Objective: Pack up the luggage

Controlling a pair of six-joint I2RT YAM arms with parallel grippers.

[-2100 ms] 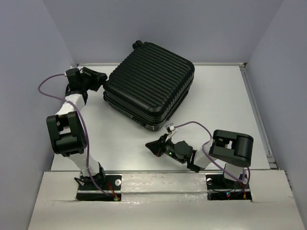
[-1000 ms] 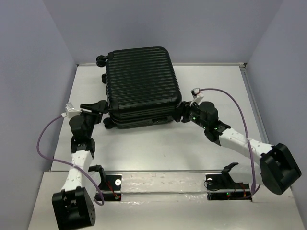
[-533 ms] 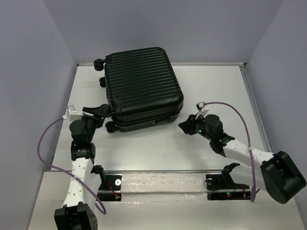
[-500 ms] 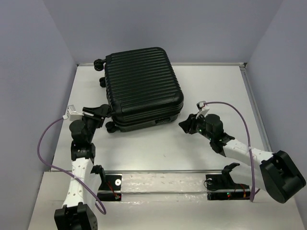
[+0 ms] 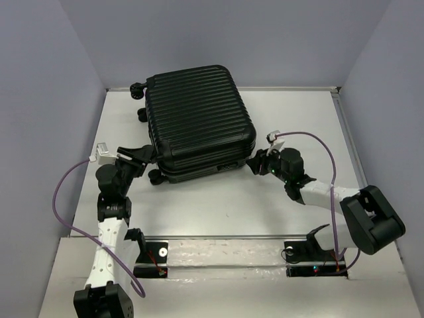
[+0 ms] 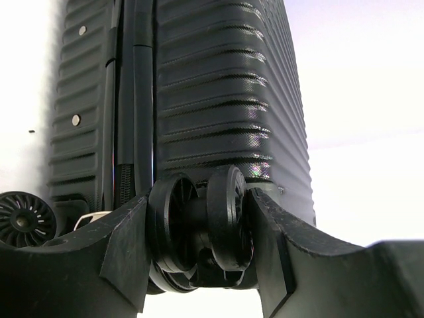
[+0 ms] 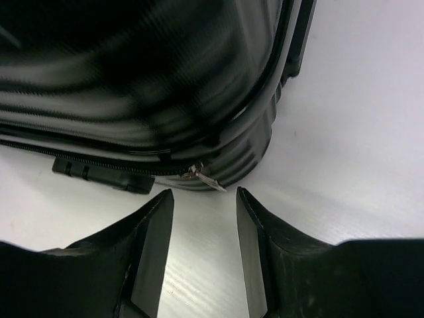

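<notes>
The luggage [image 5: 195, 116], a black ribbed hard-shell suitcase, lies flat and closed at the back middle of the table. My left gripper [image 5: 148, 163] is at its near left corner. In the left wrist view, a double caster wheel [image 6: 199, 222] fills the gap between the fingers of my left gripper [image 6: 199, 235], which is shut on it. My right gripper [image 5: 256, 163] is at the near right corner, jaws open. In the right wrist view, the silver zipper pull [image 7: 211, 179] hangs just beyond the fingertips of my right gripper [image 7: 204, 196], with nothing between them.
Two more caster wheels [image 5: 139, 99] stick out at the suitcase's far left side, and another wheel [image 6: 23, 218] shows beside the gripped one. A black handle block [image 7: 103, 173] sits on the near side. Bare white table [image 5: 305, 126] lies to the right, with walls around.
My right gripper has moved up and right, closing in on the suitcase's near right corner and its zipper pull. The left gripper has stayed on the wheel, and the suitcase has turned noticeably.
</notes>
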